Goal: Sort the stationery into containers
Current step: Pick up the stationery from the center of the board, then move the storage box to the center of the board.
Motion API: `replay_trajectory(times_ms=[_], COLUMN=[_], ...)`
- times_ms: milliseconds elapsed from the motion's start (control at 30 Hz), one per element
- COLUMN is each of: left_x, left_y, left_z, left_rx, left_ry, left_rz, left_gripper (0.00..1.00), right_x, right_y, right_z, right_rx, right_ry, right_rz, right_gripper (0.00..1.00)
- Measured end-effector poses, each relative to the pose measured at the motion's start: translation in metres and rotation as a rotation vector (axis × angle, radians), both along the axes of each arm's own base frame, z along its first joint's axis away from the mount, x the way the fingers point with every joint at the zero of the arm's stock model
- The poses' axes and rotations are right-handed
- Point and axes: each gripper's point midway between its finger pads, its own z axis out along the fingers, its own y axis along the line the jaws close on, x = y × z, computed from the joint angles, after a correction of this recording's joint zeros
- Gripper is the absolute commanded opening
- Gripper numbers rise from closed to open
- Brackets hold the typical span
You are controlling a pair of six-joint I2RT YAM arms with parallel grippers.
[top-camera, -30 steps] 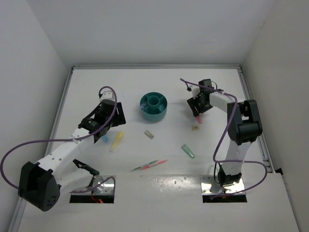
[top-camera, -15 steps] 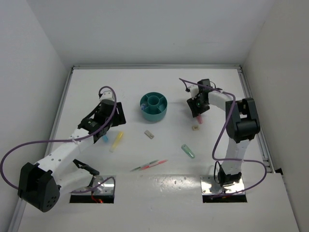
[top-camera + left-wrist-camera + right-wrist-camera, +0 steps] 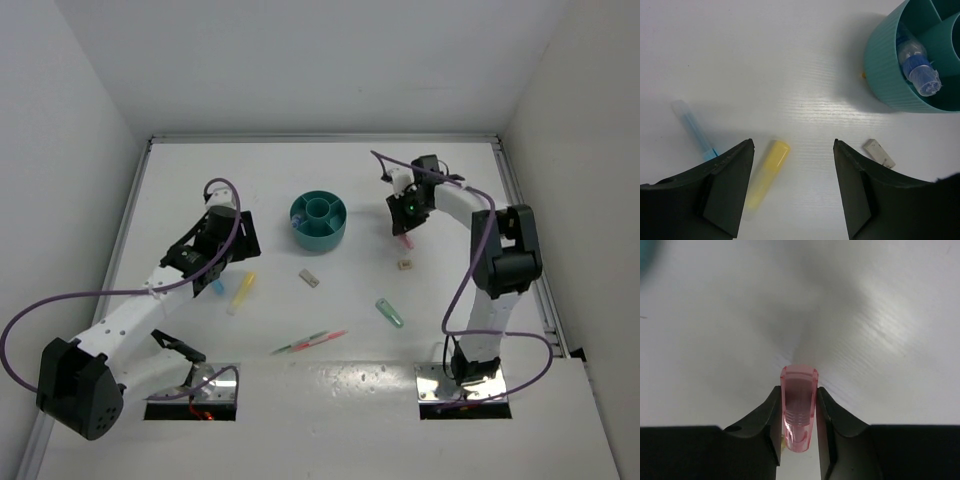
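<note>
Gripping unit, right: the right gripper (image 3: 798, 392) is closed on the pink marker (image 3: 799, 412), with both fingers (image 3: 767, 415) pressing its sides. The marker's lower end is visible between the fingers. Whether it is clear of the table (image 3: 715, 315) cannot be told.
Overhead check: only a pink tip shows below the right gripper, to the right of the teal bowl (image 3: 318, 238) and well apart from it.
Left gripper (image 3: 792, 150): jaws wide, holding nothing; finger bases are cut off by the lower frame edge.
Yellow marker (image 3: 767, 172): flat on the table between the fingers, its lower end partly hidden by one of them.
Blue marker (image 3: 694, 131): flat beside the yellow marker; its near end disappears behind the same finger.
Teal bowl, wrist view: cut off at the upper right corner. One ring compartment holds a blue-capped item (image 3: 917, 65), type not discernible.
Eraser block (image 3: 879, 152): on the table below the bowl.
Second eraser block (image 3: 405, 265): just below the right gripper.
Green marker (image 3: 389, 313), pens (image 3: 308, 342): lying on the near side of the table. The pens overlap and are too thin to separate.
</note>
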Motion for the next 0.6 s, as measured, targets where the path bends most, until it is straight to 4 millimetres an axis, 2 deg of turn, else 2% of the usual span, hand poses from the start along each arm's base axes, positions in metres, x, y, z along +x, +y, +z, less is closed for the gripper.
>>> replay_trajectory(times_ms=[100,267,300,367,467,533,600], left_x=[0.000,0.001,0.001,0.001,0.000,0.001,0.001], left_y=[0.000,0.002,0.003,0.003,0.006,0.008,0.009], left_z=[0.000,0.000,0.000,0.000,-0.002,-0.002,-0.002], left_rx=[0.001,0.006,0.009,0.012,0.020,0.026,0.031], left_ry=[0.000,-0.003,-0.004,-0.005,-0.003,-0.006,-0.009], left_rz=[0.001,0.009,0.011,0.015,0.025,0.032,0.040], left_gripper=[0.69,0.69,0.69,0.69,0.69,0.69,0.69], right_x=[0.018,0.069,0.077,0.085,0.098,0.111,0.120], right_y=[0.021,0.076,0.088,0.107,0.134,0.150,0.165], right_z=[0.044,0.165,0.185,0.212,0.228,0.223,0.209], right_rx=[0.125,0.428,0.493,0.612,0.773,0.852,0.913], right_ry=[-0.117,-0.438,-0.488,-0.551,-0.581,-0.570,-0.543], right_rz=[0.043,0.165,0.184,0.222,0.267,0.285,0.296], right_gripper=[0.00,0.00,0.00,0.00,0.01,0.01,0.01])
